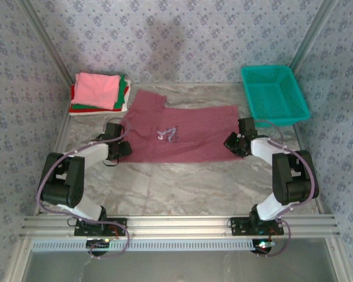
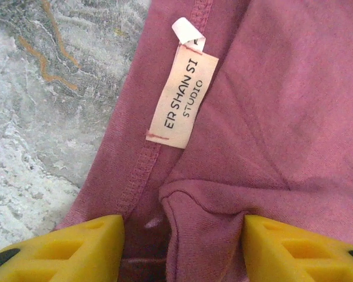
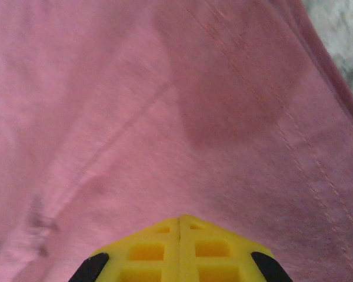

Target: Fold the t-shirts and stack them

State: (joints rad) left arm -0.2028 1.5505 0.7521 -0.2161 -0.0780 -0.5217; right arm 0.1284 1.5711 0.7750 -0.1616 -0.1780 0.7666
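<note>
The maroon t-shirt [image 1: 182, 136] lies spread flat mid-table, its white print [image 1: 167, 134] facing up. My left gripper [image 1: 119, 142] is at its left edge, by the neck. In the left wrist view that gripper [image 2: 185, 235] is open, its yellow fingers [image 2: 85, 244] standing either side of a raised fold of maroon cloth [image 2: 212, 211] below the neck label [image 2: 182, 100]. My right gripper [image 1: 234, 143] is at the shirt's right edge. Its yellow fingertips [image 3: 180, 220] are shut together against the maroon cloth [image 3: 165, 117], with no cloth visible between them. Folded pink, green, red and white shirts [image 1: 99, 93] are stacked at the back left.
A teal mesh basket [image 1: 275, 94] stands at the back right, just behind the right arm. Patterned walls close in the table on three sides. Bare marble tabletop [image 1: 176, 182] lies between the shirt and the arm bases.
</note>
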